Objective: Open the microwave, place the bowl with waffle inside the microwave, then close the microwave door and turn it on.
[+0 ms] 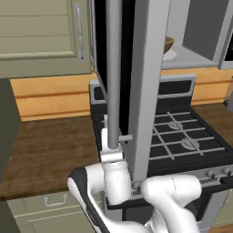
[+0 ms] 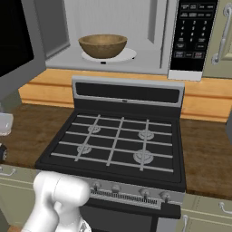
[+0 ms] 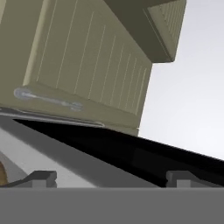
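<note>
Right base view: bowl with waffle (image 2: 103, 45) sits on the turntable (image 2: 127, 55) inside the microwave (image 2: 149, 31), above the gas stove (image 2: 118, 140).
I see the microwave door (image 1: 141, 86) swung wide, my claw (image 3: 109, 177) spread and empty beside its lower edge. My worry: pushing off-centre could let the claw slip past the edge, leaving the door unlatched.
</note>
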